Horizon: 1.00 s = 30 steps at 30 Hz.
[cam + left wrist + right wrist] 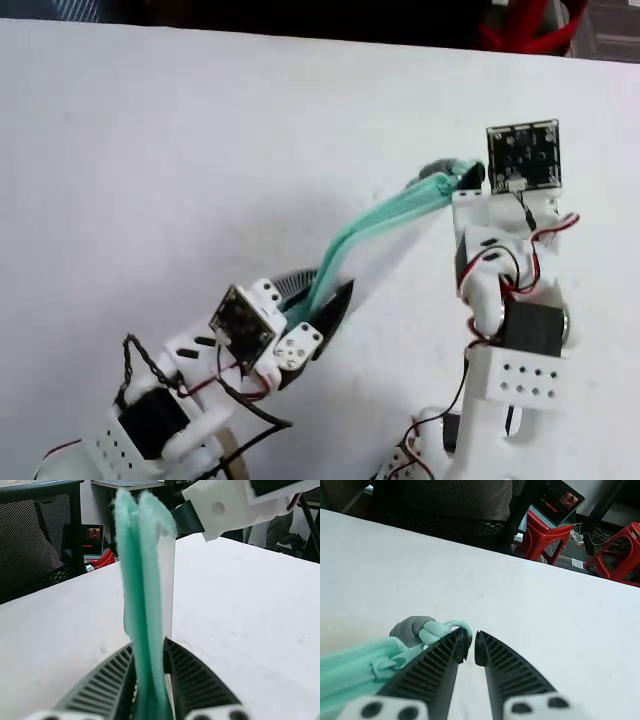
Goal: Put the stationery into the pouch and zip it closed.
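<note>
White surface [150,150]; mid-frame, mint pouch [380,225] stretched between left gripper [149,649], jaws clamped on it, and right gripper [471,641], jaws at its end.

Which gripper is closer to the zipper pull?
Right. The right gripper is just beside the zipper pull at one end of the pouch; the left gripper clamps the pouch's other end.

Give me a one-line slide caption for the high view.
Left hand clamps one end of the mint pouch; the right hand sits at its zipper end, over the white table.
</note>
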Available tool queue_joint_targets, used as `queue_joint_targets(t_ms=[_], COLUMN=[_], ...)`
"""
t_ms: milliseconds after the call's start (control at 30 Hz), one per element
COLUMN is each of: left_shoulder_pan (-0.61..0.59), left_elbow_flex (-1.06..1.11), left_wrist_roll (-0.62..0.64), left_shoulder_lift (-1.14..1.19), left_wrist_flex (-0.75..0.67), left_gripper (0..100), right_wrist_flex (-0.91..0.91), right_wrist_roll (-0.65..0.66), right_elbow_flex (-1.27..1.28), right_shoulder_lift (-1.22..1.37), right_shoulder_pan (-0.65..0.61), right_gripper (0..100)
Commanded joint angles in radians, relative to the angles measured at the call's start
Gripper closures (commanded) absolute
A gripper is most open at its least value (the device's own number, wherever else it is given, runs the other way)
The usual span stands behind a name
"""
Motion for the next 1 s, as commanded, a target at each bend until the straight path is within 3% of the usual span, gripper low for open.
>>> queue_joint_targets(t_ms=[0, 200, 400, 500, 633, 800, 967], left_shoulder_pan=[-0.001, -0.012, -0.162, -0.222, -0.254, -0.323, -0.407], left_elbow_flex=[0.000, -0.006, -0.138, -0.222, -0.302, -0.324, -0.331], left_wrist_roll=[-0.009, -0.011, -0.009, -0.018, -0.124, -0.222, -0.285], left_shoulder_lift=[-0.007, -0.007, -0.002, -0.002, -0.002, 0.001, 0.102], left_wrist_flex=[0.005, -0.003, 0.071, 0.140, 0.173, 0.077, 0.043], left_gripper=[98, 98, 98, 98, 98, 98, 98], right_wrist_flex=[-0.016, 0.114, 0.323, 0.407, 0.490, 0.472, 0.426], right_wrist_roll=[-0.003, -0.006, -0.121, -0.175, -0.269, -0.373, -0.382], right_elbow_flex=[-0.025, -0.103, -0.265, -0.359, -0.407, -0.250, -0.124], right_shoulder_lift=[0.054, 0.030, -0.002, 0.001, 0.004, 0.008, -0.001], right_shoulder_pan=[0.064, 0.018, -0.010, -0.015, -0.015, -0.010, -0.010], right_gripper=[97.9, 95.9, 71.7, 70.9, 70.9, 70.9, 70.9])
